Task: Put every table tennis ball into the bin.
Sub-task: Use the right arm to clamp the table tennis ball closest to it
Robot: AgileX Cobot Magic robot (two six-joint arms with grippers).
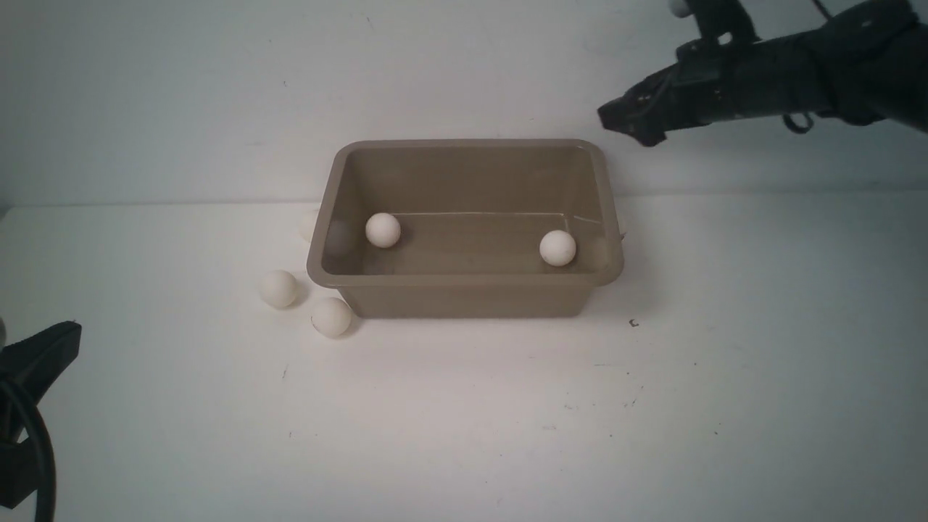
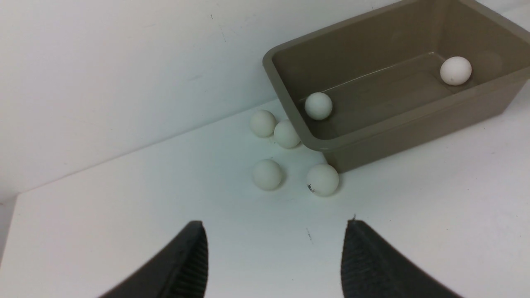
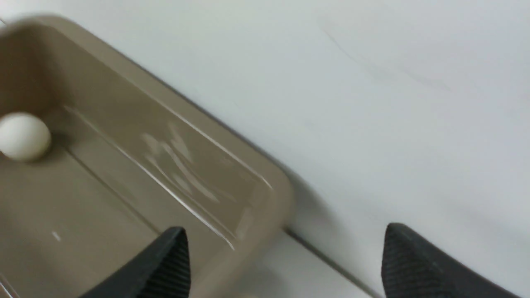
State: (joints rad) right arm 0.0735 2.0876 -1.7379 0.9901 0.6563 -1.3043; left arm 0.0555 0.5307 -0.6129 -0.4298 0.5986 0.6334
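The taupe bin (image 1: 464, 278) stands mid-table with two table tennis balls inside, one at its left end (image 1: 383, 230) and one at its right end (image 1: 557, 248). Outside its left end lie several more balls; two are in plain sight (image 1: 279, 288) (image 1: 332, 317) and one is half hidden behind the rim (image 1: 309, 225). The left wrist view shows them (image 2: 267, 174) (image 2: 323, 179) (image 2: 263, 123) (image 2: 286, 133) beside the bin (image 2: 372, 132). My left gripper (image 2: 275, 231) is open and empty, high at the front left (image 1: 58, 341). My right gripper (image 3: 285, 240) is open and empty, held high over the bin's far right corner (image 1: 631, 123).
A white wall rises right behind the bin, and the table's back edge runs along it. A black cable (image 1: 32, 442) loops by the left arm at the front left. A small dark mark (image 1: 634, 323) lies on the table to the right of the bin.
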